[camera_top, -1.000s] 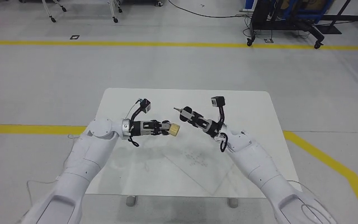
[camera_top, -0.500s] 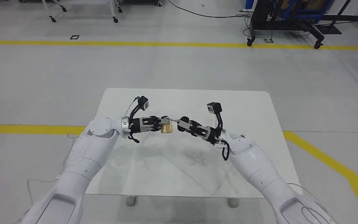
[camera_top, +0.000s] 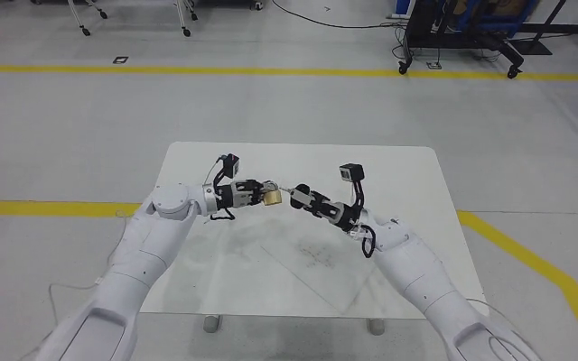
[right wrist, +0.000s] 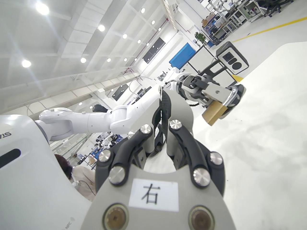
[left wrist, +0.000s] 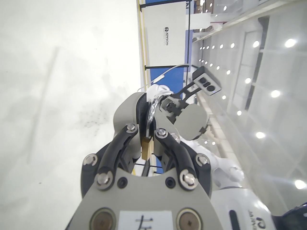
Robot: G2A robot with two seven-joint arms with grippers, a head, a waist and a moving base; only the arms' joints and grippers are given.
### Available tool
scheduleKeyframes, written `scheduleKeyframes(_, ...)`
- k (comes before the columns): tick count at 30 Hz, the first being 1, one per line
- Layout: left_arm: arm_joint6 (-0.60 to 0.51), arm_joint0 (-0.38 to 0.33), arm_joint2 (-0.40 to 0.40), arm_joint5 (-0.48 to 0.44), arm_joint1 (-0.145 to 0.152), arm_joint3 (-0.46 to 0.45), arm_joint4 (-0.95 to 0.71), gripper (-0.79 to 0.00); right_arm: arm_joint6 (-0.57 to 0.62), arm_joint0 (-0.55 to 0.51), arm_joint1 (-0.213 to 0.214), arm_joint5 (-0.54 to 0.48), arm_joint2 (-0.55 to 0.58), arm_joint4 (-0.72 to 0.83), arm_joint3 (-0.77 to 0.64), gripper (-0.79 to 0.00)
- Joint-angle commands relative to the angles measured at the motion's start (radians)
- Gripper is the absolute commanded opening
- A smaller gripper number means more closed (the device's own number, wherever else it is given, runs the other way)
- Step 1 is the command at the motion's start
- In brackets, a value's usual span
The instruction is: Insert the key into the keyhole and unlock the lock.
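Left hand point(camera_top: 260, 194) and right hand point(camera_top: 296, 196) meet in the air above the white rectangular table point(camera_top: 397, 262). The left is clamped on the shackle of a brass padlock point(camera_top: 270, 195), and the right is pinched narrow on a small silver key point(camera_top: 284, 191) whose tip is just beside the lock body. Nothing braces either part, so a slight tilt could likely send the tip past the keyhole, or a push could swing the padlock in its grip.

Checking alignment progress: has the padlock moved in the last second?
Yes. The padlock has shifted toward the far edge of the table.
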Motion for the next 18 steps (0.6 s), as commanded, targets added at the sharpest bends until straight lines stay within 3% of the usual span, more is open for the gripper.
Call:
scheduleKeyframes(1, 0.035, -0.021, 0.014, 0.049, -0.01, 0.02, -0.007, -0.785, -0.013, -0.037, 0.01, 0.07, 0.022, 0.017, -0.04, -0.785)
scheduleKeyframes(8, 0.088, -0.076, 0.062, 0.043, -0.055, 0.105, -0.059, -0.785, 0.006, -0.269, 0.075, 0.328, 0.188, 0.05, -0.374, -0.785)
scheduleKeyframes(18, 0.088, -0.076, 0.062, 0.043, -0.055, 0.105, -0.059, -0.785, 0.006, -0.269, 0.075, 0.328, 0.188, 0.05, -0.374, -0.785)
